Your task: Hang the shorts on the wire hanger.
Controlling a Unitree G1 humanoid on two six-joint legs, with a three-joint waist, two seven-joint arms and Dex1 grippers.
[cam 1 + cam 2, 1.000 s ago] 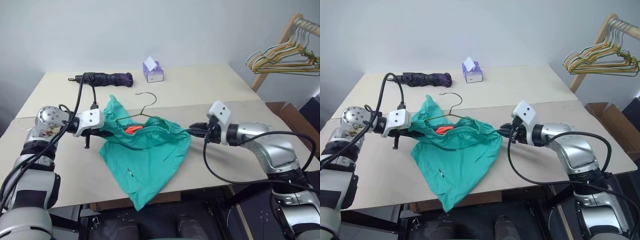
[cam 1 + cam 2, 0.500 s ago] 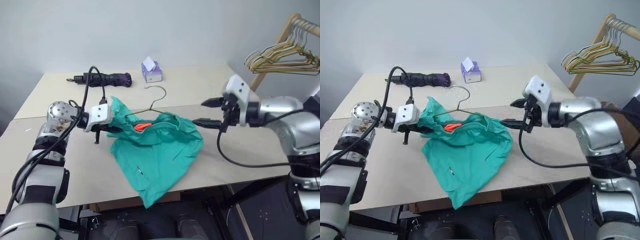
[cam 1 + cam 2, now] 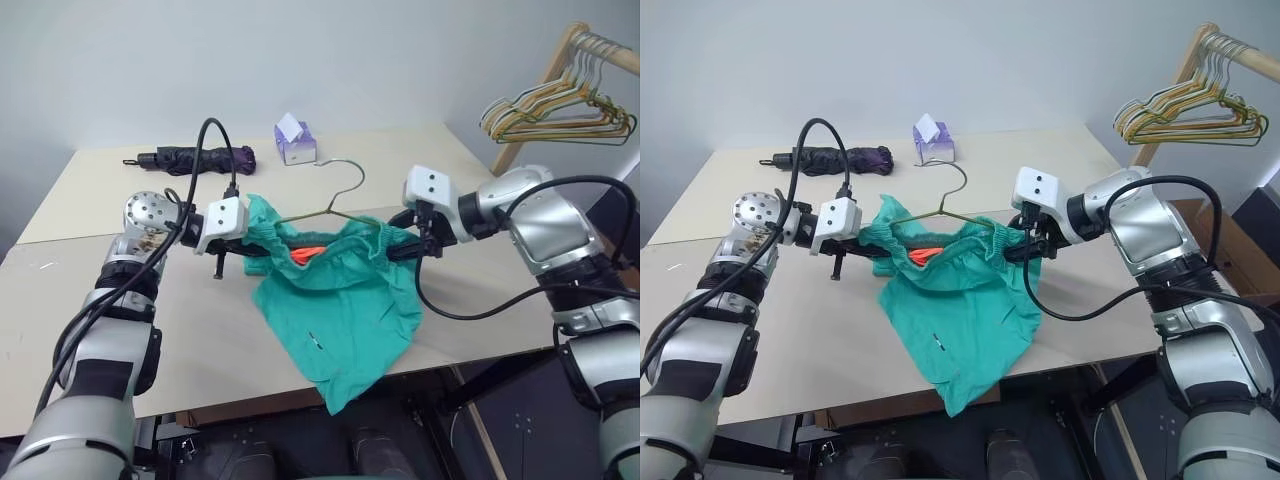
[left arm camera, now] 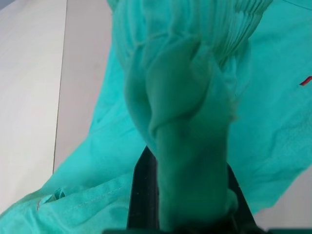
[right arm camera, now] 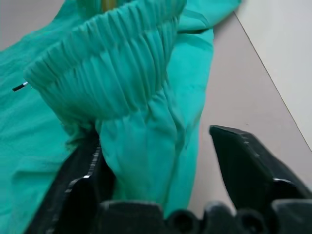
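**Shorts lifted with the hanger inside the waistband, not yet hung square**

From the head cameras I see the teal-green soft fabric shorts stretched between my two grippers above the pale wooden table, legs trailing down over its front edge. The thin olive-grey wire hanger has its hook standing up behind the gathered waistband, with its shoulders running down into the opening near the small orange patch. I judge the threading partly done: the wire is in, but the fabric is bunched and neither shoulder looks seated. My left gripper is at the waistband's left end, my right gripper at its right end.

In the left wrist view, my left fingers are clamped tight on a thick fold of the teal waistband.

In the right wrist view, my right fingers stand apart, with the gathered waistband lying against one finger and a clear gap to the other; I am not gripping there.

What I think is left: spreading the waistband across the wire and settling it.
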